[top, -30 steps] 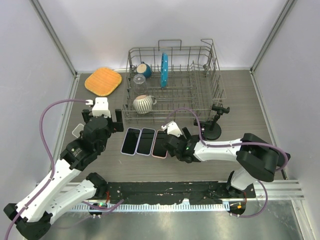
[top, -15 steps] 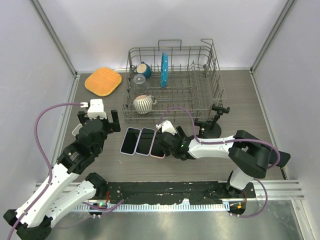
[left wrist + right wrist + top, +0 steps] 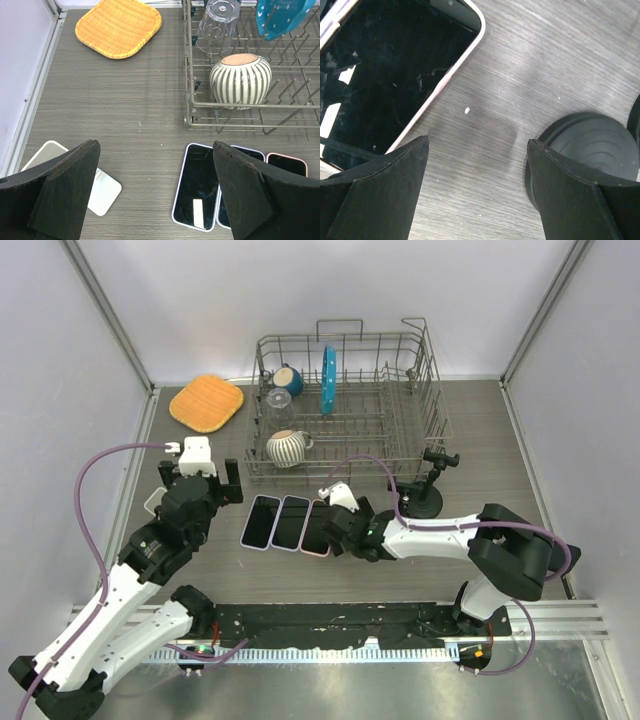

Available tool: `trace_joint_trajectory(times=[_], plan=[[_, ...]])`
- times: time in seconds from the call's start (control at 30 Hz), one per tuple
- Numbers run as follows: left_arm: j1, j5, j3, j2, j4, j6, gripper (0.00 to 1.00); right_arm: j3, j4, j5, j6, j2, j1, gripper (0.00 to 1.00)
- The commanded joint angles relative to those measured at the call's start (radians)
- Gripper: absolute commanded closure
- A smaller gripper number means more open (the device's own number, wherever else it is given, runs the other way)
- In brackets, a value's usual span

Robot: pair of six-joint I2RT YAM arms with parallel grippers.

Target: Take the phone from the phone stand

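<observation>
Pink-cased phone (image 3: 390,75) with black screen: flat and face up on the grey wood-grain desk (image 3: 480,440), off the stand, at 9 o'clock of it.

Right end effector (image 3: 475,150): fingers spread wide, nothing pinched, bare desk between them. It hangs low over the phone's 3 o'clock edge; contact cannot be told.

Black phone stand (image 3: 424,500): round base on the desk, at 3 o'clock of the right end effector, clamp arm raised and carrying nothing.

Two further dark-screened phones (image 3: 277,523): side by side at 9 o'clock of the pink-cased one.

Left end effector (image 3: 156,150): spread fully, holding nothing, at 9 o'clock of the phone row.

Grey wire dish rack (image 3: 430,390): at 12 o'clock of the phones.

Orange woven mat (image 3: 206,402): at 9 o'clock of the rack.
</observation>
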Motion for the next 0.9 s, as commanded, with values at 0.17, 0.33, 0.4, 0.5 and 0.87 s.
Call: trace_joint_trajectory(times=[0.17,0.33,0.4,0.5,0.87], plan=[[0.006,0.009,-0.006,-0.012,0.047,0.003,0.0,-0.069,-0.029,-0.118,0.121,-0.072,-0.07,0.17],[0.006,0.007,-0.009,-0.017,0.049,0.005,0.0,-0.106,-0.032,-0.134,0.161,-0.078,-0.145,0.2],[0.006,0.007,-0.009,-0.022,0.049,0.005,0.0,-0.12,-0.032,-0.137,0.176,-0.085,-0.179,0.22],[0.006,0.009,-0.009,-0.028,0.05,0.003,0.0,-0.149,-0.021,-0.154,0.185,-0.111,-0.249,0.22],[0.006,0.01,-0.012,-0.038,0.056,0.002,0.0,-0.226,0.08,-0.229,0.196,-0.17,-0.527,0.23]])
